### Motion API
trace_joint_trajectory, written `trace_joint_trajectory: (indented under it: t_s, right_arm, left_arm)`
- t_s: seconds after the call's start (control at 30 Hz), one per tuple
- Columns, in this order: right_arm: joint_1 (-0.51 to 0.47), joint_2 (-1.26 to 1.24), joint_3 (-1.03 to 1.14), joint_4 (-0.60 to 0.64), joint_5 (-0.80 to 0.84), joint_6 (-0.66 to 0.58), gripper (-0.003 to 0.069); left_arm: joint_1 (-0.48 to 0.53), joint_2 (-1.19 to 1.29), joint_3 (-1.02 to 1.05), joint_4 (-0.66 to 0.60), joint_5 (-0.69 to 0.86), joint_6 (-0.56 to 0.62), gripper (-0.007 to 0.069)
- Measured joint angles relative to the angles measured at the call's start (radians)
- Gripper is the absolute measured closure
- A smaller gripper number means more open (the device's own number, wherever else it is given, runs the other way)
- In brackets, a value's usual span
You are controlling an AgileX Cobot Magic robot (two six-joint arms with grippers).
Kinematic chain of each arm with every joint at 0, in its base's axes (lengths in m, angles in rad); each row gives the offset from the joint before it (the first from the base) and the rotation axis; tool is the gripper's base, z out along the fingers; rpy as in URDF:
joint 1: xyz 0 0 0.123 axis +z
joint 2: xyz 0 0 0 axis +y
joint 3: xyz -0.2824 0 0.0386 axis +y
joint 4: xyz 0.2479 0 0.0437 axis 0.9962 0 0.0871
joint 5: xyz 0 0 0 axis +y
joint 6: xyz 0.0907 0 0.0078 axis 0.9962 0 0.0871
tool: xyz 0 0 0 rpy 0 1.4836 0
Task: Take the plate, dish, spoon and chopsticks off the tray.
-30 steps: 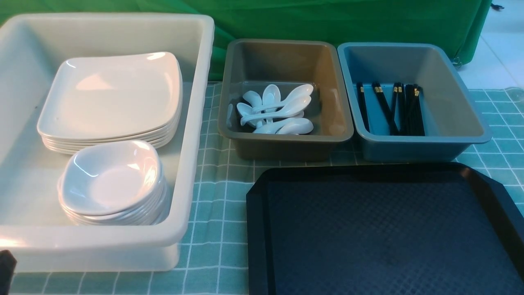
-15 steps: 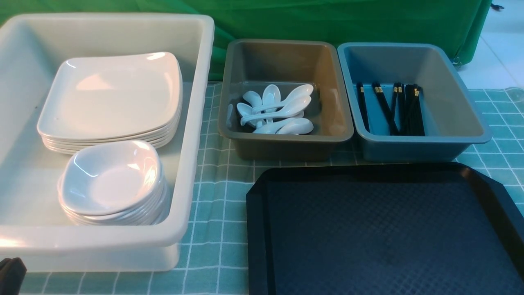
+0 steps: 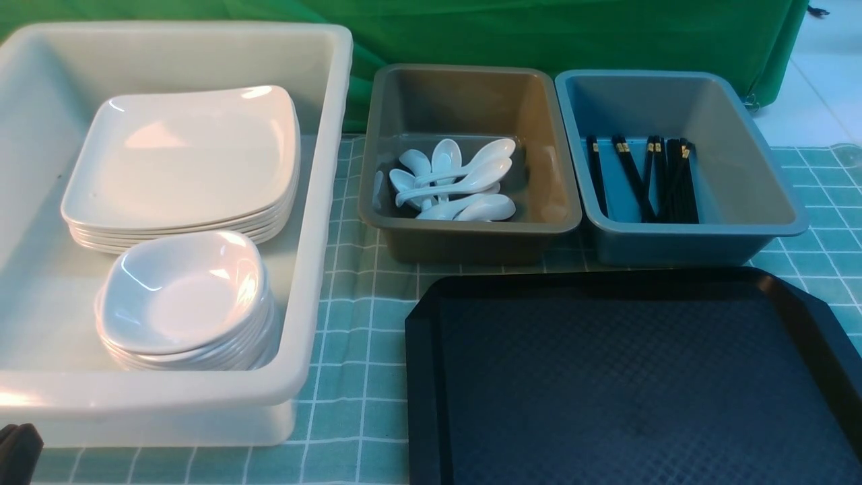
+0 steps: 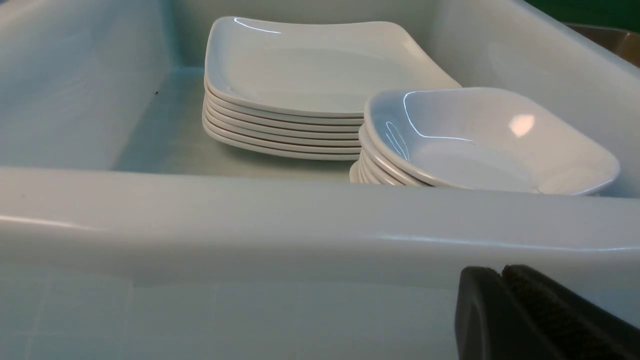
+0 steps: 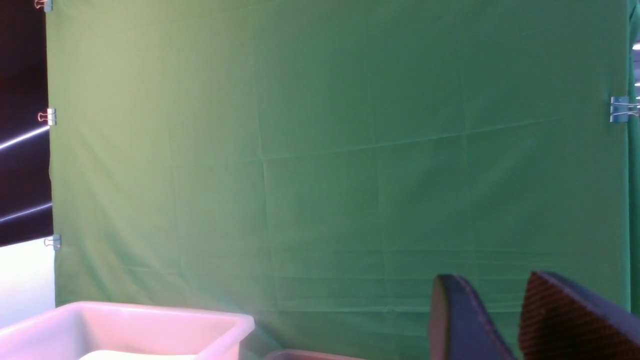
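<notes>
Nothing moved: left fingers [image 4: 500, 272] together, right fingers [image 5: 545, 300] apart, tray [image 3: 424, 377] bare, spoons [image 3: 454, 178] binned.

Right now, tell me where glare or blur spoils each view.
Front view: bright glare on the top plate and top dish; tray dark but sharp. Left wrist view: thin highlights on the dish; the left gripper is soft, too close. Right wrist view: unevenly lit green cloth; right gripper blurred.
</notes>
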Motion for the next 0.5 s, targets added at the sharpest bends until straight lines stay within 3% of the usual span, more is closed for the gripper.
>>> trace_joint_trajectory:
  t_s: [0.23,0.3,0.33,0.4,0.5]
  right_arm:
    - [0.0,-0.007,0.0,0.0,0.059,-0.041,0.0422]
    - [-0.024,-0.036,0.0,0.0,0.267,-0.137,0.0422]
    - [-0.028,-0.038,0.001,0.0,0.285,-0.142,0.0422]
    - [-0.093,-0.062,0.029,-0.001,0.505,-0.187,0.0422]
    - [-0.16,-0.097,0.107,-0.001,0.575,-0.199,0.0422]
  left_arm:
    - [0.0,0.0,0.0,0.0,0.0,0.0,0.0607]
    - [0.0,0.0,0.0,0.0,0.0,0.0,0.0607]
    - [0.0,0.0,0.0,0.0,0.0,0.0,0.0607]
    - [0.0,0.0,0.0,0.0,0.0,0.0,0.0607]
    - [0.0,0.0,0.0,0.0,0.0,0.0,0.0607]
